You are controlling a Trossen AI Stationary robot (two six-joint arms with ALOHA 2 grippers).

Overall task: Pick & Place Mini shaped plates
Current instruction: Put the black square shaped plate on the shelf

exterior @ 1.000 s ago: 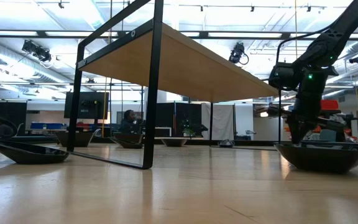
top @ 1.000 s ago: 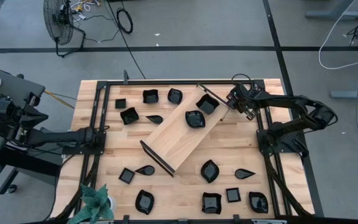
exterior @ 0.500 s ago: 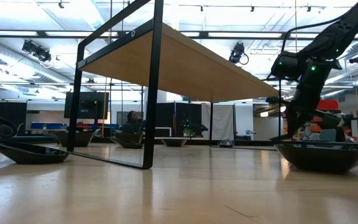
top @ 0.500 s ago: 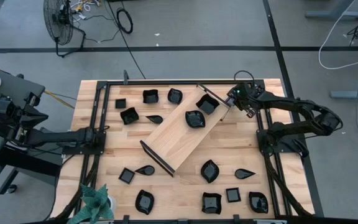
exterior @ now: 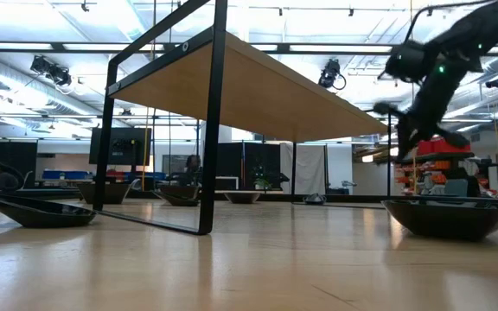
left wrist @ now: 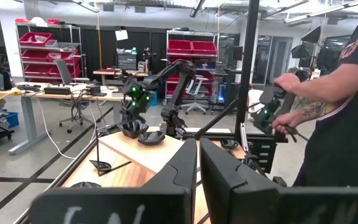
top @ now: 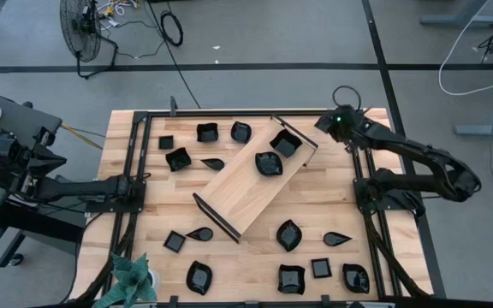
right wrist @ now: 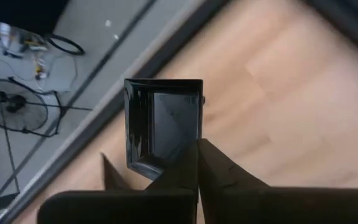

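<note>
Lifted since the earlier frame, the right end effector [top: 330, 121] had risen from the tray's far end toward the worktop's [top: 332, 192] far right corner, fingers pressed together, pinching a square mini plate [right wrist: 161, 124]. Left end effector [left wrist: 197, 163] waited closed at the left edge.

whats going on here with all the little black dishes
The right tool is shut on the rim of a small square black plate, holding it in the air near the table's far right corner. Two plates already sit on the wood tray, and many others lie scattered on the table. The left tool waits off the table's left edge, shut and empty.
</note>
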